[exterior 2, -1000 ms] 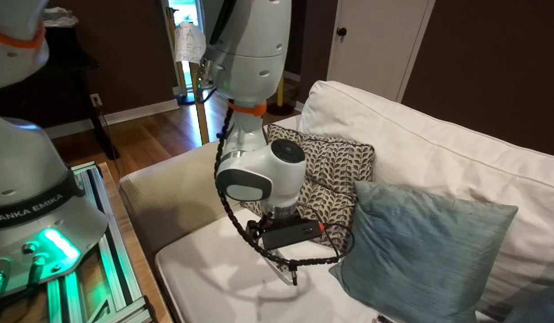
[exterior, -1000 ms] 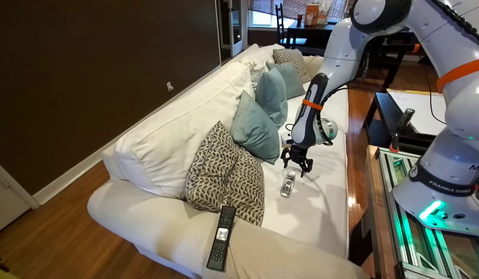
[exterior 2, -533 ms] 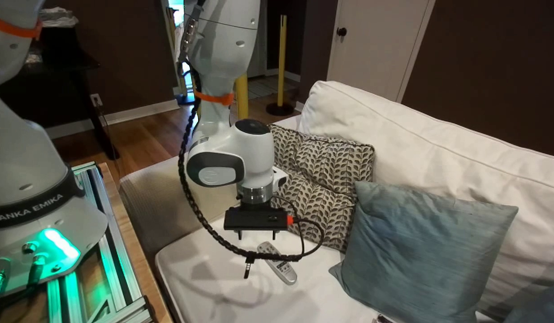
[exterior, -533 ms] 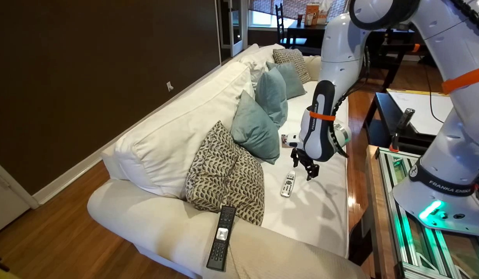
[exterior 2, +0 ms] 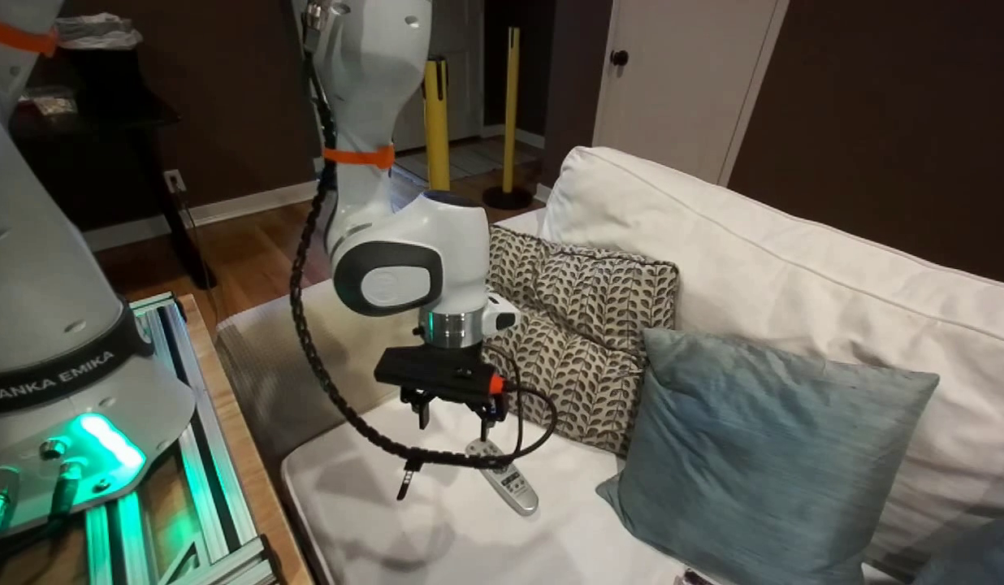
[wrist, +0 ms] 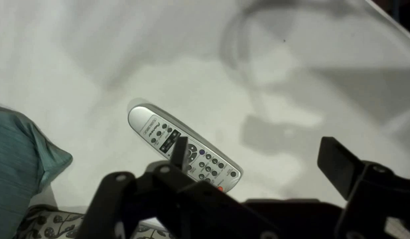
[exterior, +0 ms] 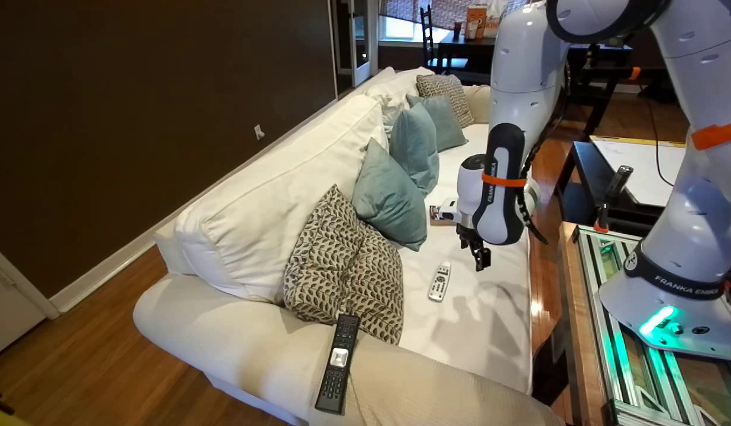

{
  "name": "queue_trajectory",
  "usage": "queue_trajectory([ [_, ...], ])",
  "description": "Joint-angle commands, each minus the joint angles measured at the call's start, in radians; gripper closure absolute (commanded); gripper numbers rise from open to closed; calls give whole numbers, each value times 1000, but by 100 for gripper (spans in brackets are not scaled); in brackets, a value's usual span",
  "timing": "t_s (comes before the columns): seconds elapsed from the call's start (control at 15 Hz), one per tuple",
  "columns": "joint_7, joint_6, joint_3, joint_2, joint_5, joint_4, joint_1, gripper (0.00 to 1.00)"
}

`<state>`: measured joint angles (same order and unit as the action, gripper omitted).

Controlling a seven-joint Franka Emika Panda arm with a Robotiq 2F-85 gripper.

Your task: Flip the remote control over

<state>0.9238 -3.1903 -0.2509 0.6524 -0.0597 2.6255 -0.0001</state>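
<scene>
The black two-fingered gripper (wrist: 253, 149) is held above the white fabric seat cushion (exterior: 448, 343), its fingers spread wide, and nothing is gripped between them. The slim silver-grey bar-shaped remote control (wrist: 210, 161) is laid flat on the cushion, its buttoned face turned up. In the wrist view, part of that face is hidden by a finger, while in an exterior view the fingertips are seen apart from the remote control. The remote control is also crossed, in an exterior view, by a ribbed black cable (exterior 2: 437, 460) looped from the glossy white robot arm (exterior 2: 463, 252). A teal fabric square pillow (exterior 2: 762, 439) and a beige fabric pillow (exterior 2: 591, 325) printed with dark leaves are leaned against the white sofa back (exterior 2: 794, 268), both apart from the remote control. A longer black remote with grey buttons (exterior: 336, 373) is placed on the padded cream armrest (exterior: 223, 325), near the leaf-printed pillow.
</scene>
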Motion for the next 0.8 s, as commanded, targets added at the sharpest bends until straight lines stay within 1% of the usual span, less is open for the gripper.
queue_trajectory([
  [0.0, -105, 8, -22, -8, 129, 0, -1, 0],
  [0.13, -127, 8, -21, -8, 158, -2, -7, 0],
  [0.73, -127, 8, -21, -8, 164, -2, -13, 0],
])
